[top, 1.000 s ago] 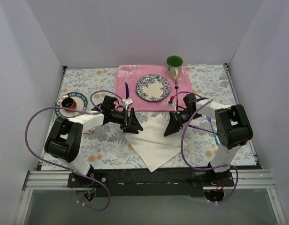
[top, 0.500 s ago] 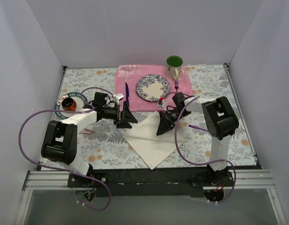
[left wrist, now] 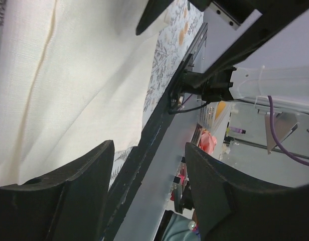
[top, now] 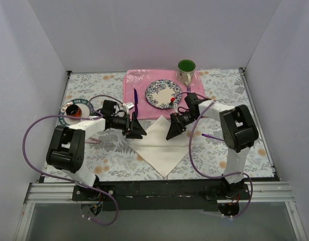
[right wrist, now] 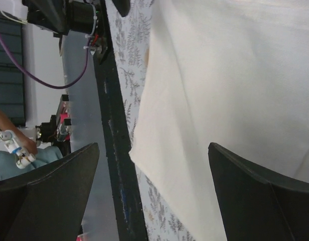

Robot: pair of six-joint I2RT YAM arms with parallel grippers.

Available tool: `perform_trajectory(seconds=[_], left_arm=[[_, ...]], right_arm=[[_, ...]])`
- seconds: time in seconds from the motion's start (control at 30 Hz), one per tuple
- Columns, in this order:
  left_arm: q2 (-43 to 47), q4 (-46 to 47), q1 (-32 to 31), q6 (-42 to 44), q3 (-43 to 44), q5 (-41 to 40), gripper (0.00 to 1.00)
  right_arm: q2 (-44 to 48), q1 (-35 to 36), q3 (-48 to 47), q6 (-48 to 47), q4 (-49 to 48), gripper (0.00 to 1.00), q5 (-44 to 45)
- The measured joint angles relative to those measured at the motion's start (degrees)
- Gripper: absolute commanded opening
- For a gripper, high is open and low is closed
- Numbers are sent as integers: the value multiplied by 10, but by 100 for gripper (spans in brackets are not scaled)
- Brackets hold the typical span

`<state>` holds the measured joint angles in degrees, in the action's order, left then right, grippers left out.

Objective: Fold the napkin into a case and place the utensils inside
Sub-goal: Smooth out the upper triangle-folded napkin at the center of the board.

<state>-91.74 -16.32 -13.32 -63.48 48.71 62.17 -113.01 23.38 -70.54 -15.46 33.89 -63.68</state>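
Note:
The cream-white napkin [top: 160, 146] lies flat as a diamond on the floral table, unfolded. My left gripper [top: 136, 130] is open and empty at its far-left edge. My right gripper [top: 173, 129] is open and empty at its far-right edge. The left wrist view shows the napkin [left wrist: 69, 75] beyond my left gripper [left wrist: 149, 201], with a seam along it. The right wrist view shows the napkin [right wrist: 235, 75] and its near corner between the wide-open fingers of my right gripper [right wrist: 154, 196]. A thin purple piece [top: 210, 136], perhaps one of the utensils, lies right of the napkin. I cannot make out the spoon.
A pink placemat [top: 139, 80] behind the napkin holds a patterned plate [top: 163, 94], a dark purple knife [top: 135, 98], a dark purple fork [top: 188, 92] and a green mug [top: 186, 70]. A saucer with a cup [top: 74, 109] stands at the left. Purple cables loop beside both arms.
Both grippers have moved away from the arm bases to the napkin's far edges. The napkin's near corner has drawn back from the table's front edge.

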Motion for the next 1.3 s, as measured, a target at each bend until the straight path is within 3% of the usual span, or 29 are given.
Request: perform_trajectory(seconds=[0.2,0.57,0.9,1.3], left_arm=[[-24,16,-40,-11,-1,-10,47],[-133,16,-72,-19,0,-50,33],[-166,0,-63,-17,7,-54,30],[-167,-7,-59,-15,7,-65,25]], right_arm=[[73,7,49,-1,17,99,-19],[38,51,77,32,-19,99,-31],[-13,10,102,5,-18,99,-63],[-10,-65,118,-103,95,99,-69]])
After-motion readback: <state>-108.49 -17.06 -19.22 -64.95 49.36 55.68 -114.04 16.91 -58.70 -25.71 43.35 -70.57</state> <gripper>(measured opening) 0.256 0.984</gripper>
